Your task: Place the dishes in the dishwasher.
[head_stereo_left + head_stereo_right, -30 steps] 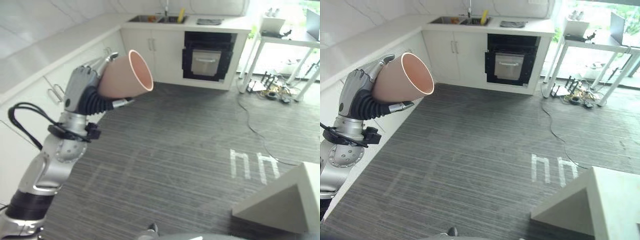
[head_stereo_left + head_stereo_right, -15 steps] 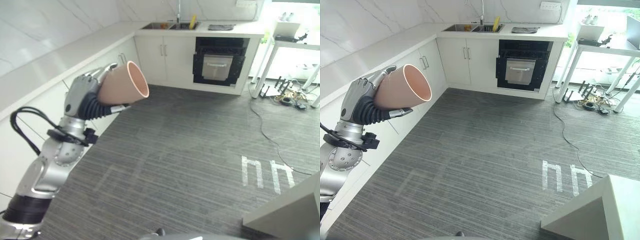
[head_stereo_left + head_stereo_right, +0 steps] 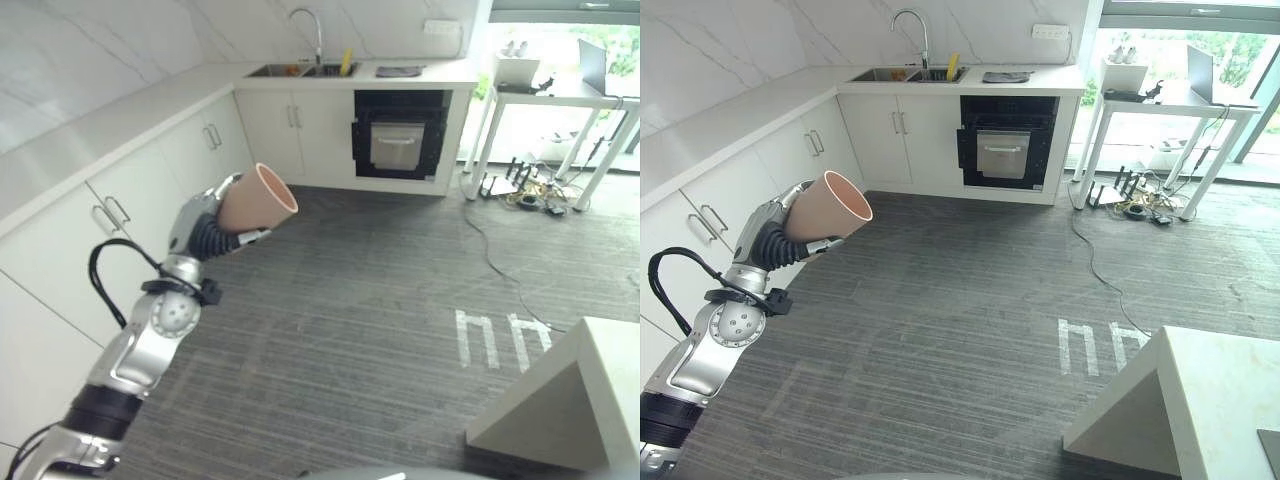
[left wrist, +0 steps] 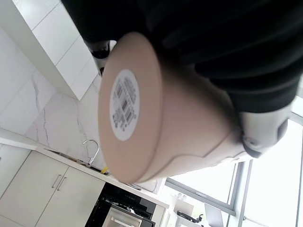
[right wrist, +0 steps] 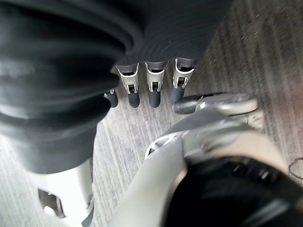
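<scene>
A pale terracotta cup [image 3: 258,198] lies on its side in the air above the dark floor, its open mouth facing the room. My left hand [image 3: 200,225] is shut round its body, with fingers over the top and the thumb below. In the left wrist view the cup's labelled base [image 4: 124,105] faces the camera, pressed against the hand's dark cover. My right hand [image 5: 152,88] hangs with its fingers straight and relaxed over the floor, holding nothing.
White cabinets [image 3: 120,195] and a counter run along the left to a sink [image 3: 300,70] at the back. A black built-in appliance [image 3: 400,140] sits beside it. A white desk [image 3: 555,100] stands over cables at the far right. A white table corner [image 3: 570,400] is at the lower right.
The whole picture has shifted, so the camera moved. My left hand still holds the cup, which now looks smaller and farther out over the floor.
</scene>
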You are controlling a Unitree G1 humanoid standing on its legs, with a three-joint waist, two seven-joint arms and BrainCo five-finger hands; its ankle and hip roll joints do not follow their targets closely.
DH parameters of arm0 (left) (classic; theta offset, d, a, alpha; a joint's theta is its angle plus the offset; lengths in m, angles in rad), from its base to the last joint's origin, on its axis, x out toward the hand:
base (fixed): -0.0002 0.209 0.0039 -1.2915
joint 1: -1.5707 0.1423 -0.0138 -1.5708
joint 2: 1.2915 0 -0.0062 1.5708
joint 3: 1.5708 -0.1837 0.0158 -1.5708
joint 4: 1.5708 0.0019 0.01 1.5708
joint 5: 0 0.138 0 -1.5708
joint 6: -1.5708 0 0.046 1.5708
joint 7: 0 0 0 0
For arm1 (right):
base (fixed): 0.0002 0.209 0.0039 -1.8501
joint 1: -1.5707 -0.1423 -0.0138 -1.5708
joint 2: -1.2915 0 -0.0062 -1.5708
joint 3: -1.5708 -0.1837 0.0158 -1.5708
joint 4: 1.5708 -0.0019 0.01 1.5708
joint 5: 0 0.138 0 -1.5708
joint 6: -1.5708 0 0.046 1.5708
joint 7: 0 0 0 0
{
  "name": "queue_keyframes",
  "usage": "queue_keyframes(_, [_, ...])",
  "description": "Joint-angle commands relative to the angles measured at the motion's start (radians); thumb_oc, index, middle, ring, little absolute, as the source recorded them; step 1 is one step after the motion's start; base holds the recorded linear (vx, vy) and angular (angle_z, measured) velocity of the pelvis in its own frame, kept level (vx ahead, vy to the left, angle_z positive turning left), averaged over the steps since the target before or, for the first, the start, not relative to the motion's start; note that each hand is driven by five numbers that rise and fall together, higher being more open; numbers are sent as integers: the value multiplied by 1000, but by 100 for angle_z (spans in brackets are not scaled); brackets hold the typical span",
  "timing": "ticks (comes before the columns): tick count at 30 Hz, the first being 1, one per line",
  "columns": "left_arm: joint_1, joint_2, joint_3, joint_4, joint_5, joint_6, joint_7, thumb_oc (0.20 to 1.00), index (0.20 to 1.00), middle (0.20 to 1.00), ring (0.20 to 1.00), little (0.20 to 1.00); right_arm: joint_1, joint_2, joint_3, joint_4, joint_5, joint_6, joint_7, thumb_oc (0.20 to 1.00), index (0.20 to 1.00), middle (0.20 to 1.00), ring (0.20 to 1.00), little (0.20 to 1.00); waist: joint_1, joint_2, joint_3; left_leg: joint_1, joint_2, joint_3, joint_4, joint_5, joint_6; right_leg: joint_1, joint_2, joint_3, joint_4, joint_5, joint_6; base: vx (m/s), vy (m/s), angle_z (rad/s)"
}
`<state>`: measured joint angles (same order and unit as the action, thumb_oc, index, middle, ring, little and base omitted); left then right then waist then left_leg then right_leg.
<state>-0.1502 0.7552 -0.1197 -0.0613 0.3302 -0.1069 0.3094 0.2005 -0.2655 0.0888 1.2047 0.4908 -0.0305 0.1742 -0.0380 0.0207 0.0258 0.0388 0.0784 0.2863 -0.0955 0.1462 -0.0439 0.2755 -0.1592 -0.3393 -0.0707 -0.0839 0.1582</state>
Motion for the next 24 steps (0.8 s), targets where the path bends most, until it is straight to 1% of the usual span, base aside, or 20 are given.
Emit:
queue_keyframes(1, [-134, 19, 58, -35, -30, -9, 12, 200, 200, 200, 200, 200, -117, 3, 1, -7, -6, -27, -30, 1000, 1000, 1000, 1000, 1000, 23, -5, 63, 116, 44, 88, 66, -146, -61, -116, 47, 30, 11, 80, -24, 44, -82, 1])
queue_keyframes(2, [-133, 19, 59, -37, -30, -9, 12, 200, 200, 200, 200, 200, -120, 3, 2, -8, -7, -26, -31, 1000, 1000, 1000, 1000, 1000, 24, -6, 64, 113, 44, 87, 77, -150, -60, -116, 46, 30, 14, 78, -26, 53, -83, 2])
queue_keyframes(4, [-121, 23, 64, -48, -32, -8, 14, 200, 200, 200, 200, 200, -145, 0, 12, -11, -15, -24, -29, 1000, 1000, 1000, 1000, 1000, 35, -13, 70, 83, 46, 78, 167, -178, -56, -119, 40, 32, 29, 73, -34, 69, -67, 0])
queue_keyframes(5, [-121, 23, 64, -49, -32, -7, 14, 200, 200, 200, 200, 200, -147, -1, 13, -11, -17, -24, -30, 1000, 1000, 1000, 1000, 1000, 35, -13, 70, 81, 46, 77, 173, -180, -55, -119, 40, 33, 30, 72, -35, 103, -88, 1])
queue_keyframes(6, [-116, 24, 65, -58, -27, -6, 13, 200, 200, 200, 200, 200, -169, -6, 22, -11, -22, -26, -31, 1000, 1000, 1000, 1000, 1000, 47, -25, 79, 32, 54, 65, 309, -195, -49, -119, 31, 39, 44, 70, -47, 74, -70, 4])
queue_keyframes(7, [-116, 24, 65, -60, -27, -5, 12, 200, 200, 200, 200, 200, -172, -7, 24, -10, -22, -26, -30, 1000, 1000, 1000, 1000, 1000, 49, -26, 80, 21, 56, 60, 331, -195, -49, -120, 31, 40, 46, 69, -49, 120, -88, 9])
queue_keyframes(8, [-114, 30, 66, -66, -31, -2, 13, 200, 200, 200, 200, 200, -189, -14, 34, -7, -25, -28, -31, 1000, 1000, 1000, 1000, 1000, 64, -28, 92, -42, 62, 22, 437, -173, -50, -118, 33, 55, 57, 64, -63, 131, 11, 17])
queue_keyframes(9, [-112, 36, 69, -64, -36, -2, 16, 200, 200, 200, 200, 200, -201, -17, 40, -2, -33, -33, -34, 1000, 1000, 1000, 1000, 1000, 74, -21, 99, -74, 62, -6, 451, -156, -50, -117, 40, 69, 64, 59, -69, 178, 57, 4])
queue_keyframes(11, [-106, 47, 82, -66, -49, -4, 10, 200, 200, 200, 200, 200, -210, -23, 39, 8, -38, -43, -28, 1000, 1000, 1000, 1000, 1000, 85, -12, 102, -82, 54, -21, 397, -140, -45, -118, 46, 82, 69, 55, -69, 202, 143, -19])
queue_keyframes(12, [-99, 52, 91, -68, -56, -8, 6, 200, 200, 200, 200, 200, -212, -27, 40, 12, -41, -50, -21, 1000, 1000, 1000, 1000, 1000, 90, -5, 102, -74, 54, -23, 342, -130, -46, -114, 50, 84, 70, 50, -66, 315, 255, -17])
queue_keyframes(13, [-93, 52, 96, -74, -56, -12, 2, 200, 200, 200, 200, 200, -211, -29, 40, 11, -41, -63, -17, 1000, 1000, 1000, 1000, 1000, 95, 11, 103, -71, 70, -15, 235, -81, -63, -101, 57, 82, 68, 42, -61, 403, 329, -7])
queue_keyframes(14, [-87, 44, 95, -88, -52, -12, -2, 200, 200, 200, 200, 200, -204, -29, 41, 2, -30, -75, -18, 1000, 1000, 1000, 1000, 1000, 100, 23, 111, -76, 91, -2, 142, -3, -86, -79, 56, 77, 60, 37, -57, 444, 380, 8])
queue_keyframes(15, [-82, 35, 93, -102, -47, -12, -6, 200, 200, 200, 200, 200, -200, -29, 43, -7, -21, -82, -23, 1000, 1000, 1000, 1000, 1000, 107, 28, 117, -99, 111, 11, 90, 56, -104, -62, 49, 66, 57, 38, -54, 341, 289, 17])
queue_keyframes(16, [-77, 30, 95, -104, -43, -16, -7, 200, 200, 200, 200, 200, -198, -28, 44, -11, -21, -84, -27, 1000, 1000, 1000, 1000, 1000, 110, 28, 121, -114, 121, 18, 77, 79, -110, -55, 43, 60, 58, 37, -54, 365, 345, 22])
queue_keyframes(17, [-64, 20, 100, -108, -35, -32, -11, 200, 200, 200, 200, 200, -193, -26, 50, -19, -12, -93, -32, 1000, 1000, 1000, 1000, 1000, 121, 24, 127, -158, 149, 36, 62, 112, -119, -38, 25, 41, 69, 35, -49, 267, 263, 15])
queue_keyframes(19, [-53, 15, 109, -106, -30, -47, -13, 200, 200, 200, 200, 200, -188, -24, 52, -28, -20, -98, -35, 1000, 1000, 1000, 1000, 1000, 120, 16, 122, -163, 152, 47, 64, 99, -129, -21, 6, 23, 93, 5, -38, 353, 325, 3])
queue_keyframes(20, [-46, 8, 118, -95, -18, -65, -20, 200, 200, 200, 200, 200, -186, -19, 63, -35, -34, -98, -44, 1000, 1000, 1000, 1000, 1000, 119, 21, 111, -145, 157, 73, 61, 92, -128, -18, -2, 5, 129, -24, -29, 359, 361, -5])
queue_keyframes(22, [-46, 5, 118, -91, -13, -69, -30, 200, 200, 200, 200, 200, -187, -18, 70, -35, -30, -93, -55, 1000, 1000, 1000, 1000, 1000, 119, 21, 104, -130, 145, 76, 57, 74, -118, -9, -10, 5, 158, -55, -26, 280, 287, -18])
queue_keyframes(23, [-50, 8, 112, -87, -10, -64, -46, 200, 200, 200, 200, 200, -187, -12, 71, -35, -15, -82, -67, 1000, 1000, 1000, 1000, 1000, 127, 15, 96, -120, 114, 54, 70, 34, -91, 7, -14, 15, 193, -93, -24, 445, 407, -26])
queue_keyframes(24, [-71, 8, 96, -70, -10, -82, -65, 200, 200, 200, 200, 200, -179, -4, 61, -32, 45, -79, -75, 1000, 1000, 1000, 1000, 1000, 133, 3, 80, -108, 67, 42, 87, -15, -49, 28, -19, 18, 256, -116, -17, 424, 416, -21])
